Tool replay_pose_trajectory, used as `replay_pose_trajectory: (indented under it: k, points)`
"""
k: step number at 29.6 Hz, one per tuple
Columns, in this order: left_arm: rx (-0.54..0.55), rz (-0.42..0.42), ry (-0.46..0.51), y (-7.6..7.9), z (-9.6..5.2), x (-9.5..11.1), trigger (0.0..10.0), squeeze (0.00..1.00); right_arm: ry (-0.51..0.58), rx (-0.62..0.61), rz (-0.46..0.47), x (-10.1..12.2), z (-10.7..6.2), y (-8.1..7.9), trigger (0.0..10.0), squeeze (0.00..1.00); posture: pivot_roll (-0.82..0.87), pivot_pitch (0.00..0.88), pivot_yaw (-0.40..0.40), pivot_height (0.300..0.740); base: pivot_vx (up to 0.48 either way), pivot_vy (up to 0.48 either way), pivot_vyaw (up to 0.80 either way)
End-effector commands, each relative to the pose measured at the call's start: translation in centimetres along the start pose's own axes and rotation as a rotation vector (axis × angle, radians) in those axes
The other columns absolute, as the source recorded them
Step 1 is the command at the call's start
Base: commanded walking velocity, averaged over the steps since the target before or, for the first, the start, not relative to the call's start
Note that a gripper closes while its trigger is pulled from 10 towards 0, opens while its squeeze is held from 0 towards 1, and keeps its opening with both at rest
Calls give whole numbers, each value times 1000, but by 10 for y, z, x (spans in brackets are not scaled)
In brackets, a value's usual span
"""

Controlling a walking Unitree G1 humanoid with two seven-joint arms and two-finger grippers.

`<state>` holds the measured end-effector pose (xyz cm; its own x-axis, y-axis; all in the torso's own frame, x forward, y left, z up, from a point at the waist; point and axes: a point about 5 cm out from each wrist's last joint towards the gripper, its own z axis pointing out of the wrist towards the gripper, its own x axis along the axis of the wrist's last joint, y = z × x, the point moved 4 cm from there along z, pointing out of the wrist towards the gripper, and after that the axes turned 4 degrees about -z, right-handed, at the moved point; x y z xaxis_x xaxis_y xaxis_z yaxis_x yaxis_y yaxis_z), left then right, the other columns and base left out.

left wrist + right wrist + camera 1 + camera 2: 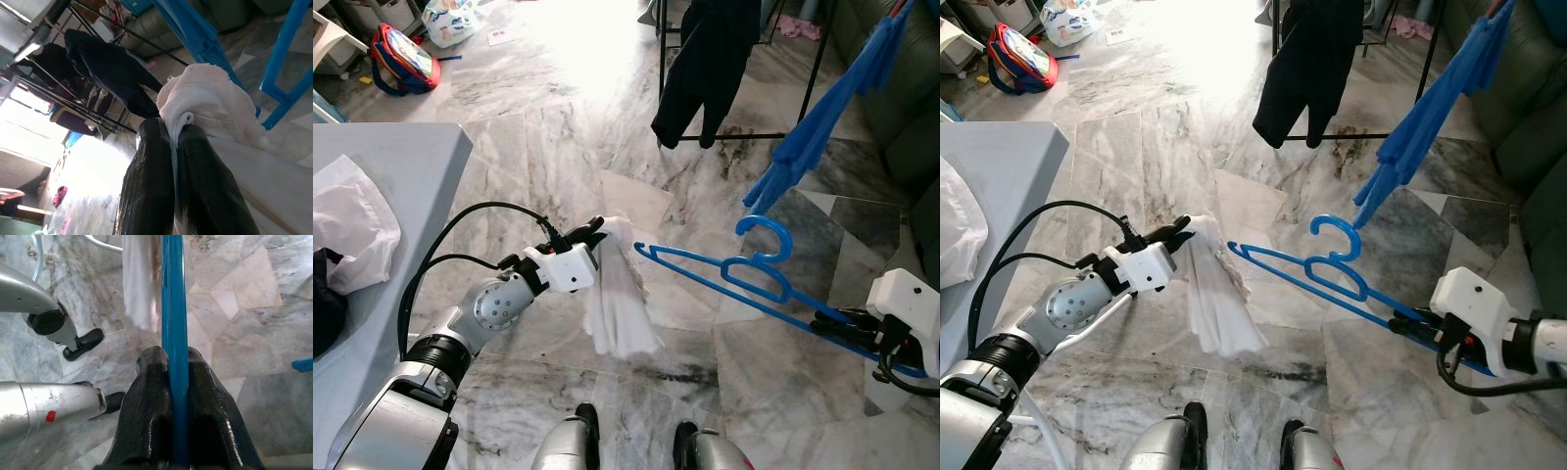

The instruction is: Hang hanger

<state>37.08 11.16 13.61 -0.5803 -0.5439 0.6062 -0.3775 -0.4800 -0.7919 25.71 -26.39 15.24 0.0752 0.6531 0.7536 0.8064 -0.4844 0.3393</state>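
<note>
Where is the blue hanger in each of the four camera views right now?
Left eye view: blue hanger right of centre, far end in the right gripper.
Right eye view: centre-right, tip at the white cloth.
Left wrist view: blue bars behind the cloth that the left gripper pinches.
Right wrist view: one bar running between the fingers.
Shared landmark: the white cloth.

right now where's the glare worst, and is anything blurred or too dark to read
Left eye view: sunlight burns out the marble floor at top centre; the blue plastic hanger stays sharp. Left wrist view: washed-out lower corner, dark garment backlit, left claw on the white cloth close and soft. Right wrist view: evenly lit, right claw clear.
</note>
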Motion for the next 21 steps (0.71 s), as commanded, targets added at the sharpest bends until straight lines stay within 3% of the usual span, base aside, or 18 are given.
replay_pose_trajectory:
  k: [1,12,21]
  points:
    - [-19,13,-3,-1,-4,-3,10000,0,13,21,-27,7,-4,-2,10000,0,12,287,92,740,0,0,0]
    - [-62,-5,74,5,3,12,10000,0,49,27,-19,12,2,-2,10000,0,6,288,106,740,0,0,0]
    - [-101,-14,138,14,8,24,10000,0,99,70,-8,19,16,-4,10000,0,6,285,101,740,0,0,0]
